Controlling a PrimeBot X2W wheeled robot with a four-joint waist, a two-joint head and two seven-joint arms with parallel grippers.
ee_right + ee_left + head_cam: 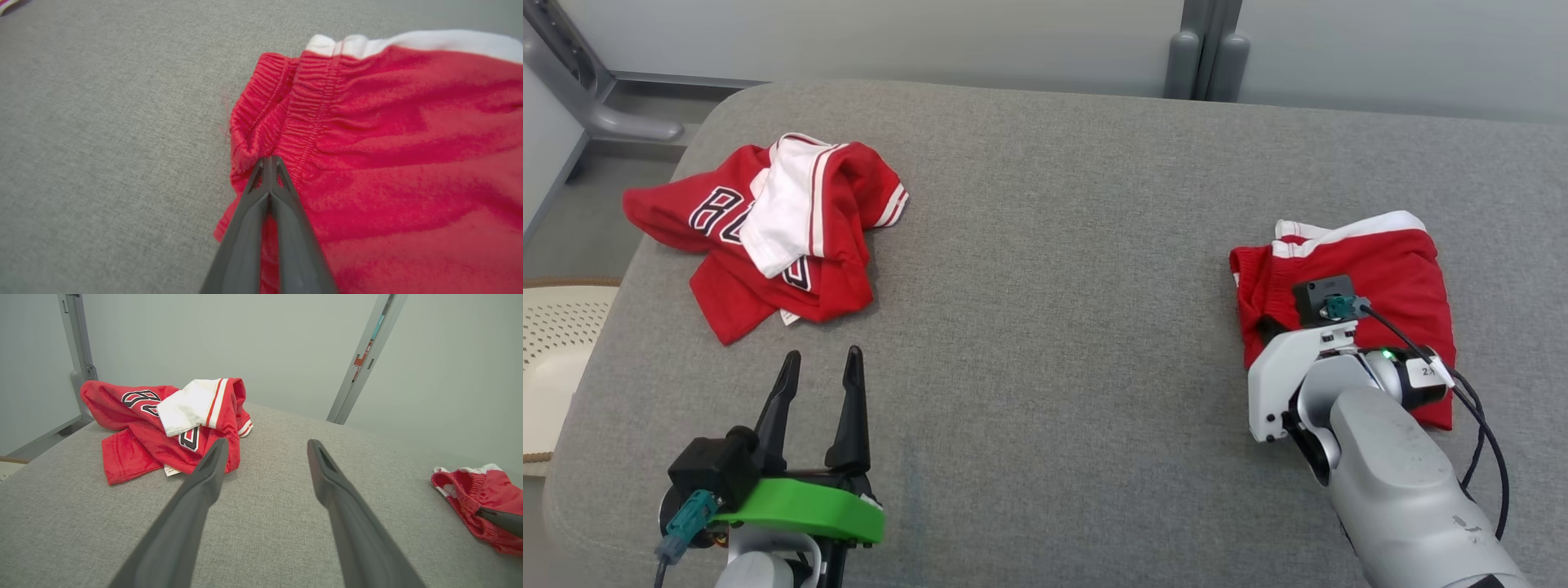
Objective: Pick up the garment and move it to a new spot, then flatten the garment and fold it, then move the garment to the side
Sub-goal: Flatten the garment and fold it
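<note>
The garment, red shorts with a white trim, lies folded at the right of the grey padded table. My right gripper is shut on its elastic waistband at the left edge; in the right wrist view the closed fingertips pinch bunched red fabric. The left wrist view shows these shorts at the far right with a dark finger on them. My left gripper stands open over bare table near the front left, nothing between its fingers.
A crumpled red and white jersey with black lettering lies at the table's back left, just beyond my left gripper. A white perforated basket stands off the table's left edge. Grey frame posts rise behind the table.
</note>
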